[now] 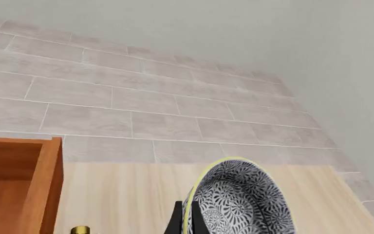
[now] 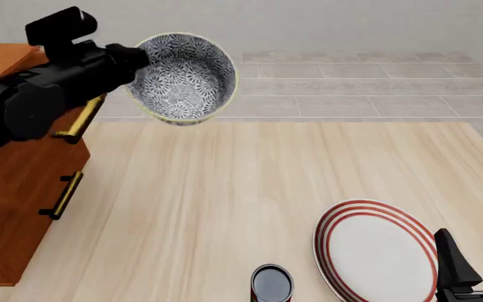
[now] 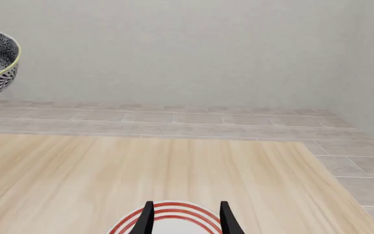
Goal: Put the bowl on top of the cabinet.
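The bowl is off the table and in the air, held by the left gripper, whose fingers pinch its rim on the side nearest the cabinet. The bowl hangs tilted, its mouth turned partly toward the front camera, above the table's far left part and just beside the cabinet's top far corner — not yet over the cabinet's top. In the left wrist view the patterned bowl fills the lower frame with a dark fingertip pressed at its rim, and the cabinet's wooden edge sits alongside.

So the lift looks done; what is left, by my reading, is carrying the bowl sideways over the cabinet top, levelling it and setting it down.

The bowl's inside shows only its blue-grey floral pattern — nothing in it. Near the table's near right corner lies a white plate with 3 red rings, bare. A small dark cup stands at the near edge, left of the plate; its contents cannot be told.

The right gripper rests low beside the plate, fingers spread, holding nothing.
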### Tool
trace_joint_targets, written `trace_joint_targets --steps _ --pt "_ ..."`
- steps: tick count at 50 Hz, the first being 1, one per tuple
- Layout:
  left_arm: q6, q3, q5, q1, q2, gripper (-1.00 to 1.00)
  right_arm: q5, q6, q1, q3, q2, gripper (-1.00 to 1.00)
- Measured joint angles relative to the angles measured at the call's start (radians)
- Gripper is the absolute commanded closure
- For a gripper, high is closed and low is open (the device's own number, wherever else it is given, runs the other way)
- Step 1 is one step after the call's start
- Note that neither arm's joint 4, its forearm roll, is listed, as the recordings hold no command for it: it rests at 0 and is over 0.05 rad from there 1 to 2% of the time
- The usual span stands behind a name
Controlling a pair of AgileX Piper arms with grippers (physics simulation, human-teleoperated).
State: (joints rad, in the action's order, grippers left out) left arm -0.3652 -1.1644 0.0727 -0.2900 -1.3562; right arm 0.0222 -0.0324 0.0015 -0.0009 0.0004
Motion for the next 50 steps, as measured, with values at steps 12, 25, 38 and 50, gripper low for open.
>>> trace_joint_targets --steps 12,25,38,50 --pt "-0.080 -0.073 0.088 0.070 0.027 1.00 -0.002 0.003 0.000 0.000 0.000 -1.00" --pt "-0.157 -0.112 0.149 0.142 0.070 1.00 -0.002 0.006 0.000 0.000 0.000 -1.00" --pt "-0.232 -0.146 0.217 0.231 0.116 1.00 -0.002 0.004 0.001 0.000 0.000 -1.00" --pt "-0.249 -0.183 0.277 0.294 0.143 1.00 -0.001 0.003 0.001 0.000 0.000 -1.00"
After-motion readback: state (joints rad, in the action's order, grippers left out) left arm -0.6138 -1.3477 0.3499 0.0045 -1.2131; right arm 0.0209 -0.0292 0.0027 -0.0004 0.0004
